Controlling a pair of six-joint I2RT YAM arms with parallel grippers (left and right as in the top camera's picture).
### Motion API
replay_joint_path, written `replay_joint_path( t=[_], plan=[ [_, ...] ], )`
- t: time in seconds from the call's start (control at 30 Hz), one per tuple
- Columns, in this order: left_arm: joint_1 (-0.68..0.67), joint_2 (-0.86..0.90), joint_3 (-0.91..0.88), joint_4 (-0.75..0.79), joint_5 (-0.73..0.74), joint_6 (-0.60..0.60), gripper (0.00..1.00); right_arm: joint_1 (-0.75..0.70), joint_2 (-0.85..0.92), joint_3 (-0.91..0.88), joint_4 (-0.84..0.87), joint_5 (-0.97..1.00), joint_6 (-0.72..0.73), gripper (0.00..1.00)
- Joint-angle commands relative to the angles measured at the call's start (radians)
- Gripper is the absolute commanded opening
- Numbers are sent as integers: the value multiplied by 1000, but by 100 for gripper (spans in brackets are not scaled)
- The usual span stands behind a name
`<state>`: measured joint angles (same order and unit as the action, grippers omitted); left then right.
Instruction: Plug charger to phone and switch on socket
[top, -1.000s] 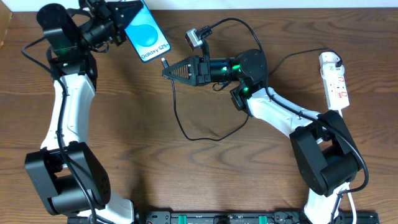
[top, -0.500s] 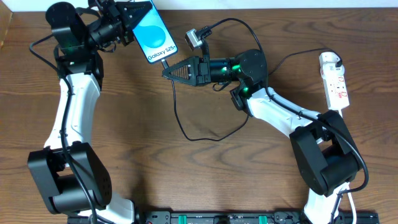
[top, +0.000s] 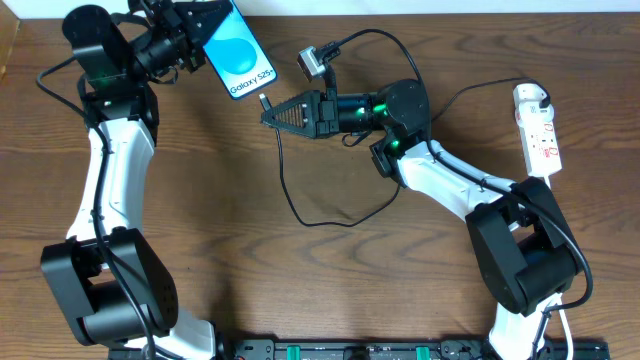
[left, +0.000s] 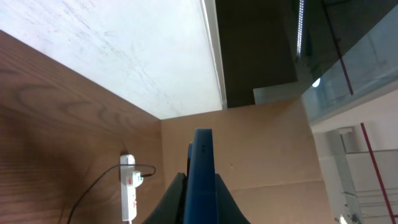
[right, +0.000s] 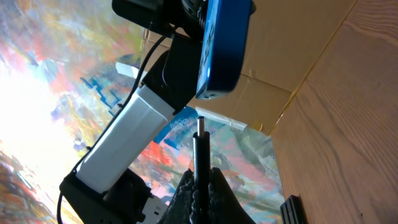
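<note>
My left gripper (top: 200, 25) is shut on the phone (top: 238, 54), a blue-screened "Galaxy S25" held above the table at the back left; it shows edge-on in the left wrist view (left: 202, 177). My right gripper (top: 268, 116) is shut on the charger's connector (top: 264, 100), whose tip sits just below the phone's lower edge. In the right wrist view the connector tip (right: 200, 124) stands a short gap under the phone (right: 225, 43). The black charger cable (top: 290, 195) loops over the table to the socket (top: 538, 130), a white power strip at the right.
The power strip also shows in the left wrist view (left: 129, 193) with the black cable plugged in. A white wall edge runs along the back of the wooden table (top: 330, 270). A black rail (top: 400, 350) lies at the front edge.
The left arm swung the phone a little right half a second ago, then back left to where it was a second ago. The right gripper and connector have not moved.
</note>
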<state>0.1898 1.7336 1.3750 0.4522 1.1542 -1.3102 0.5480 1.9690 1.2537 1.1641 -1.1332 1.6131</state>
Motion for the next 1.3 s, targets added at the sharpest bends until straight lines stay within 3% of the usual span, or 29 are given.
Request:
replay_joint_path(
  t=[0.0,1.27],
  plan=[
    [0,-11,20,10,31,8,8,-3,0,9,3,-2,2,1],
    [-51,-11,20,10,68,15,7,-3,0,9,2,16,10,1]
  ],
)
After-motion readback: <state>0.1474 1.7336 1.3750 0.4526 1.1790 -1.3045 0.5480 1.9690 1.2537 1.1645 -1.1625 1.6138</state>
